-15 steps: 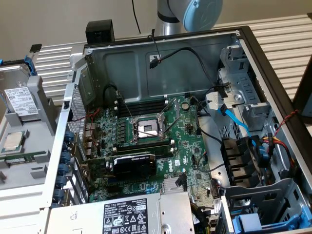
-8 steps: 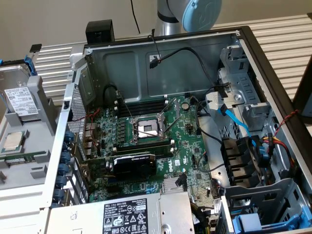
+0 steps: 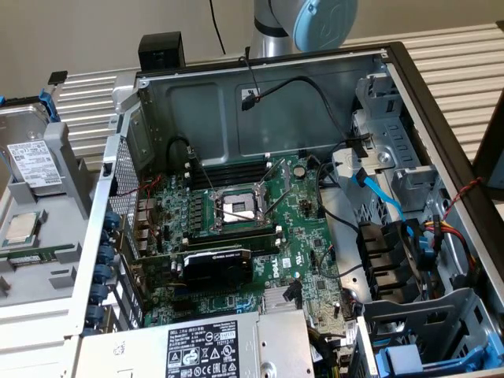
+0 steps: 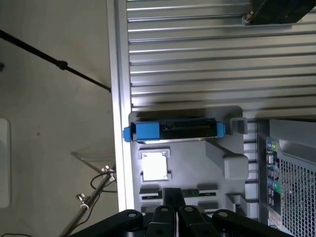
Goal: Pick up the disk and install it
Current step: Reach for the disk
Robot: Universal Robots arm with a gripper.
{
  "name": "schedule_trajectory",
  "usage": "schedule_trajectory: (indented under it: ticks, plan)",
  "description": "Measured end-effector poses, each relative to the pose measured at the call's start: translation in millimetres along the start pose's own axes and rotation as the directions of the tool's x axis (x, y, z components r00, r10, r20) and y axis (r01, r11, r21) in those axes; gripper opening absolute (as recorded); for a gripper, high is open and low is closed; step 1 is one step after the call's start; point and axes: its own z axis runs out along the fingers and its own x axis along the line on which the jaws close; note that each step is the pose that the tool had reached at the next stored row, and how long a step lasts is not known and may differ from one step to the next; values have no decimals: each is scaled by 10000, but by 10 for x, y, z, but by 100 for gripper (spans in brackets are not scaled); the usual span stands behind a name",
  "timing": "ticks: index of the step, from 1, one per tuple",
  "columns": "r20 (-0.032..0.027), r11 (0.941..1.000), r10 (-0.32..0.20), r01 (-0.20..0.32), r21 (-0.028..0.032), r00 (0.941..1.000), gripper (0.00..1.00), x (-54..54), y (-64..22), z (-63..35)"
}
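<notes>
The slatted desk (image 3: 453, 55) carries an open computer case (image 3: 260, 102), with its power-supply box (image 3: 213, 346) at six o'clock inside. At nine o'clock from the case, on the exterior view's left, lies a grey tray (image 4: 197, 163). The disk (image 3: 35, 161) stands on edge at the tray's far end, clipped in its blue frame. The square processor chip (image 3: 22, 228) is just beside it. Over the tray, the arm's jaws are pressed together, gripping nothing, clear of the disk.
</notes>
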Motion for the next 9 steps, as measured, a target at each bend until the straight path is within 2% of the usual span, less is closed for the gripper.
schedule_trajectory:
  ticks: [4,9]
  plan:
    - [-3,10000,1,-1,-67,10000,11,7,55,1]
    - [-4,10000,1,-1,-78,10000,11,67,114,5]
